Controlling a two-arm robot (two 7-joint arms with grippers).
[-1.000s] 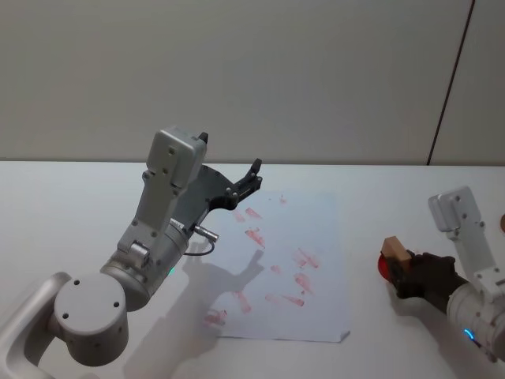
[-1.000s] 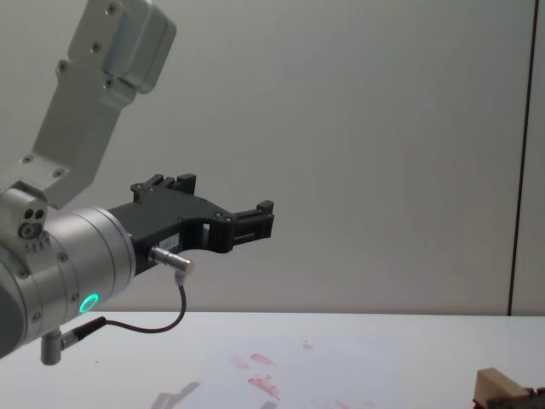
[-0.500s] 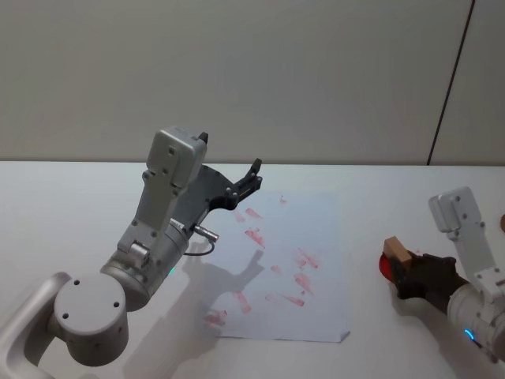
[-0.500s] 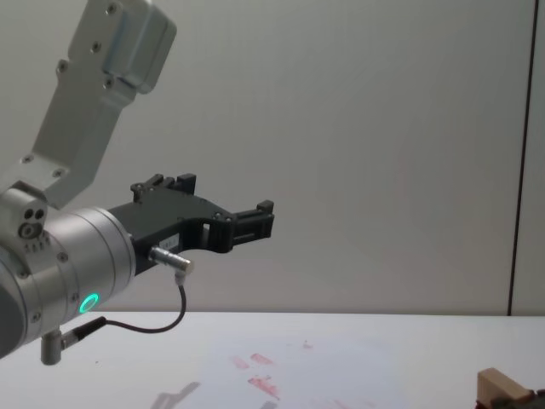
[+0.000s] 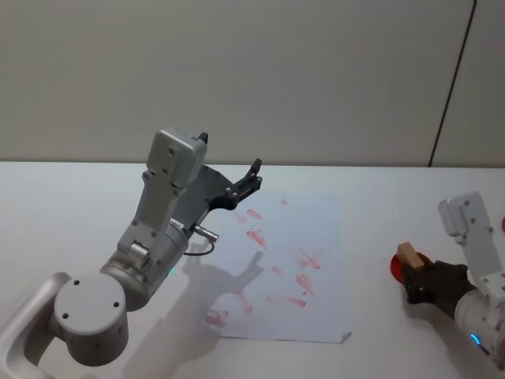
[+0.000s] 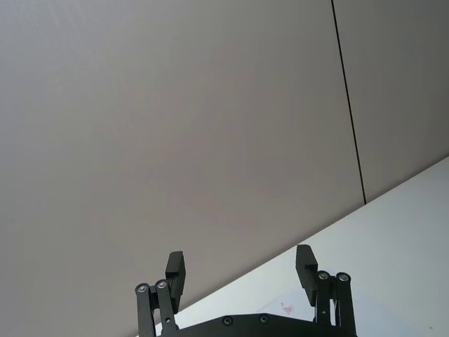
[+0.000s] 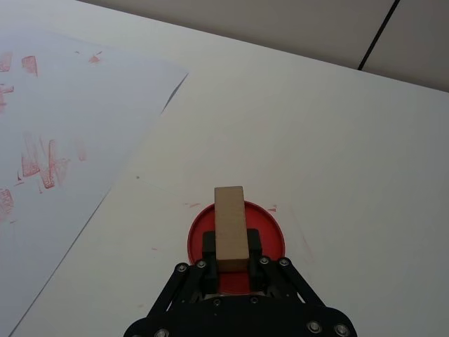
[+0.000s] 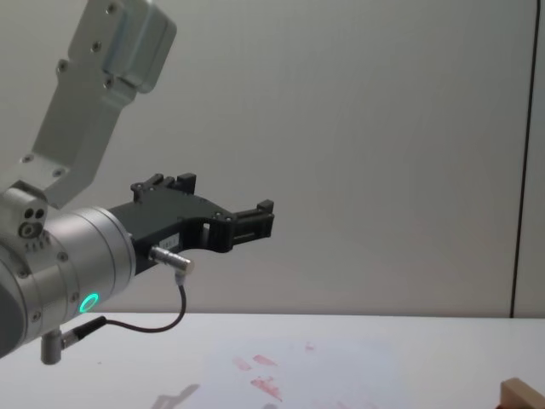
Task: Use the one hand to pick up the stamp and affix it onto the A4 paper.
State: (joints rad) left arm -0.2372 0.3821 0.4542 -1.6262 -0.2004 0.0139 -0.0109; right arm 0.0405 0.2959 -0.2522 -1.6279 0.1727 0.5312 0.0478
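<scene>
The stamp (image 7: pixel 230 226) is a light wooden block, and my right gripper (image 7: pixel 230 258) is shut on its lower part. It stands over a round red ink pad (image 7: pixel 270 235) on the table, right of the A4 paper (image 7: pixel 63 140). The head view shows the same stamp (image 5: pixel 408 256) in the right gripper (image 5: pixel 416 276) at the far right, apart from the paper (image 5: pixel 316 237) with its red prints. The stamp's top (image 8: pixel 524 394) peeks into the chest view's lower right corner. My left gripper (image 5: pixel 251 175) hangs open and empty, raised above the paper's far left corner (image 6: pixel 240 270).
The left arm's silver body (image 5: pixel 150 237) with a green ring light (image 8: pixel 88 302) looms over the table's left half. A grey wall rises behind the white table (image 5: pixel 63 197). Bare tabletop lies between the paper's right edge and the ink pad.
My right gripper has shifted to the right with the stamp, which sits farther right and lower in the chest view. The left arm has not moved.
</scene>
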